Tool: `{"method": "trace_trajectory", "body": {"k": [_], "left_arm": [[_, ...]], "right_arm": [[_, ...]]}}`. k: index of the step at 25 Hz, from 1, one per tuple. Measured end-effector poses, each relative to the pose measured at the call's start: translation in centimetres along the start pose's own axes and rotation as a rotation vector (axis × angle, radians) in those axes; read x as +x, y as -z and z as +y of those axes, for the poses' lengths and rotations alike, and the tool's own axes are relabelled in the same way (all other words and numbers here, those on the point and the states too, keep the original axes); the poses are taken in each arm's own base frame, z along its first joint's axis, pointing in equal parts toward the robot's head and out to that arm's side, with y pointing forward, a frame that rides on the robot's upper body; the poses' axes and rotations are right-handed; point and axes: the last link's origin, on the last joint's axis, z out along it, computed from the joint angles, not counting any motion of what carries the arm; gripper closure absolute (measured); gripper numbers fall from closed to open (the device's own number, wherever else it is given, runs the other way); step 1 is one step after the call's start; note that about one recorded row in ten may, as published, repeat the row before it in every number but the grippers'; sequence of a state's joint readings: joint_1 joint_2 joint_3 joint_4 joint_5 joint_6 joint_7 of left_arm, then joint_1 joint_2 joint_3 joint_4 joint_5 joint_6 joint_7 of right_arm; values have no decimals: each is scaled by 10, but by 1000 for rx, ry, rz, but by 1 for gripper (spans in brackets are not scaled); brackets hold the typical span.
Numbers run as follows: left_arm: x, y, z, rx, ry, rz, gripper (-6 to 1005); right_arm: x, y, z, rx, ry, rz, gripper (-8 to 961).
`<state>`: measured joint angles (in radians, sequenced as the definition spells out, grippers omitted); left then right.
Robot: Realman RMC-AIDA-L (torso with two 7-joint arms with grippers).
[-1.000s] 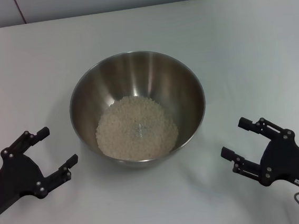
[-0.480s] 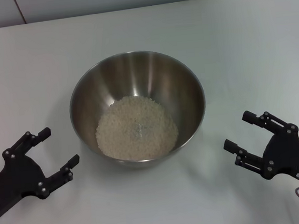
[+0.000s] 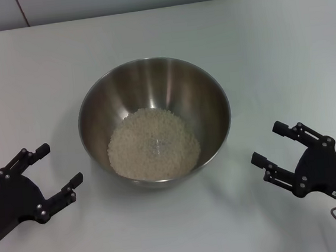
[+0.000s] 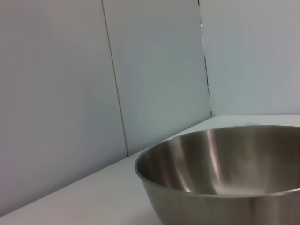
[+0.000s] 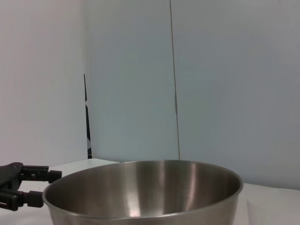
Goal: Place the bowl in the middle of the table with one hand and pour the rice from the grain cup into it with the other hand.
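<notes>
The tabletop (image 3: pixel 267 39) is plain white and carries everything in view. In my head view it runs bare on all sides of the work, back to the wall line at the far edge.

The bowl (image 3: pixel 154 120) stands upright at about the middle of the tabletop, between my two arms. I judge its placement done.

The rice (image 3: pixel 153 144) lies as a pale heap in the bottom of the bowl, covering the floor and reaching a little way up the wall. I see no grains on the tabletop around it. I judge the pour done.

The grain cup is not in any of my views, so I cannot say where it sits.

My right gripper (image 3: pixel 274 143) is low over the tabletop just beside the bowl's right flank, clear of it. Its jaws are spread apart and carry nothing.

My left gripper (image 3: pixel 58 164) is opposite, near the bowl's left flank, apart from the rim. Its jaws are likewise released and empty. It also shows in my right wrist view, beside the bowl's left rim.

Judgement on progress: both stated steps read as complete; what remains, if anything, is parking the arms.

Clearances: each arm has a bare strip between its fingertips and the steel wall, and open tabletop behind it. The only edge to mind is the bowl's rim.
</notes>
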<state>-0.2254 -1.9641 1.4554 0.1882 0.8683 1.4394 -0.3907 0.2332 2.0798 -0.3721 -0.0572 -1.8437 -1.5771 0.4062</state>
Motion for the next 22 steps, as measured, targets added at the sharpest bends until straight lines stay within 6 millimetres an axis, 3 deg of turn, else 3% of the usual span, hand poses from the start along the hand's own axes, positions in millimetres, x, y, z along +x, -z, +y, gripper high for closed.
{"method": "trace_trajectory", "body": {"k": [22], "left_arm": [[0, -2, 0, 3, 2, 1, 164]], "right_arm": [[-1, -3, 0, 54, 54, -25, 194]]}}
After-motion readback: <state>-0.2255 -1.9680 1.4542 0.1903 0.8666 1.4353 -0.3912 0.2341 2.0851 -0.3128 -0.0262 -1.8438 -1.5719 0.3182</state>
